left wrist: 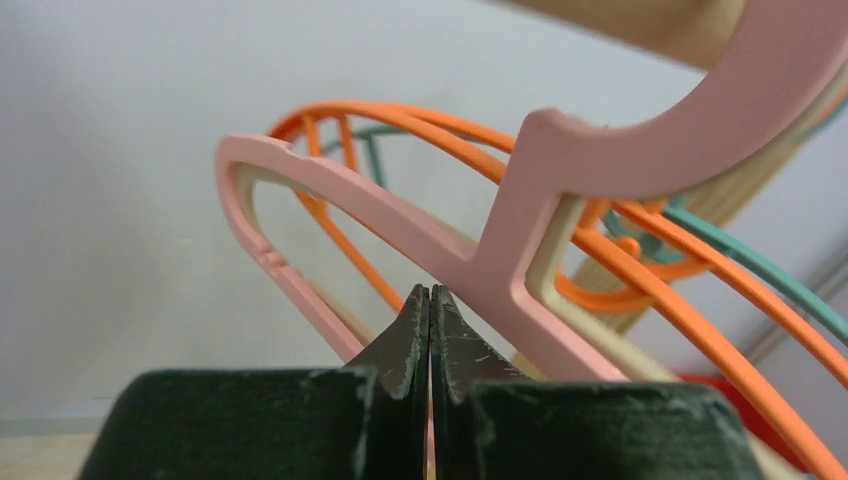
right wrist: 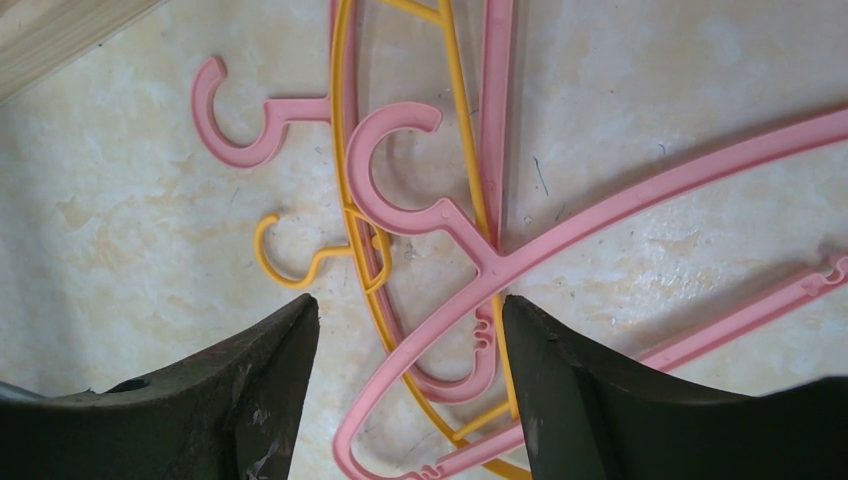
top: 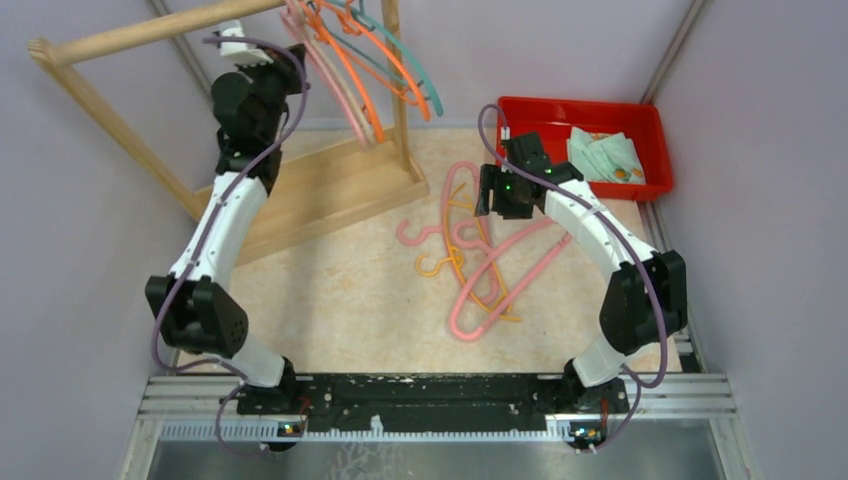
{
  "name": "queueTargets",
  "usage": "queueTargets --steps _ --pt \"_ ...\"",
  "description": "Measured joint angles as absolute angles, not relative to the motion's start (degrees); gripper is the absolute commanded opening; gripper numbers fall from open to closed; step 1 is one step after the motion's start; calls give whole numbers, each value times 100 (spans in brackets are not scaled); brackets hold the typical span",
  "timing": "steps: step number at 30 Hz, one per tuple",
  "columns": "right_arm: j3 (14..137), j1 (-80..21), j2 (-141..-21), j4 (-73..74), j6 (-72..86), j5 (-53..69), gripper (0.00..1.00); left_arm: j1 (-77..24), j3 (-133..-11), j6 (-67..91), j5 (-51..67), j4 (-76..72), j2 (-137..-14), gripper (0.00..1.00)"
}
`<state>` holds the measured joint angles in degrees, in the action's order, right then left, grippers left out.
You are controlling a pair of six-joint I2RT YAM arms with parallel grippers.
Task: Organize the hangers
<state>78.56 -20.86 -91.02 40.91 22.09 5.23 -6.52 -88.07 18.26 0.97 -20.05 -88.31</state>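
Several hangers [top: 372, 75] in pink, orange, teal and beige hang by their hooks on the wooden rack's pole [top: 150, 32]. My left gripper [top: 233, 40] is up at the pole, just left of them. In the left wrist view it [left wrist: 430, 292] is shut, with its tips right in front of a pink hanger [left wrist: 560, 170] whose hook is over the pole. Nothing shows between the jaws. A pile of pink and yellow hangers [top: 480, 265] lies on the table. My right gripper [top: 492, 192] hovers over it, open and empty [right wrist: 410, 300]. Below it lie two pink hangers [right wrist: 560, 235] and a yellow hanger [right wrist: 336, 120].
The wooden rack's base [top: 320, 190] stands at the back left. A red bin [top: 580, 105] with folded greenish cloths stands at the back right, behind my right arm. Purple walls close in both sides.
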Motion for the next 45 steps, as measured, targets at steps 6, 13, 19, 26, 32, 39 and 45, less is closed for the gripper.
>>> queueTargets --steps 6,13,19,26,32,39,45 --pt "7856 -2086 -9102 4125 2206 519 68 -1341 -9402 1621 172 -1986 -9596 5" --pt "7767 -2086 -9008 4112 2202 482 70 -1437 -9496 1321 95 -1798 -9535 59" --pt "7749 -2086 -8986 4125 2139 480 71 -1376 -9430 1017 16 -1142 -8958 88" --pt "7666 -2086 -8989 4106 2012 491 70 -1170 -9253 1002 266 -355 -7760 92" --pt "7260 -2086 -9017 4053 2016 460 68 -1125 -8733 1085 521 366 -6947 91" --pt "6630 -2073 -9349 3846 2373 143 68 -1125 -7780 1238 941 1253 -6353 90" --pt "6514 -1988 -9655 3664 2873 -248 68 -1125 -7240 1354 1516 1865 -5922 86"
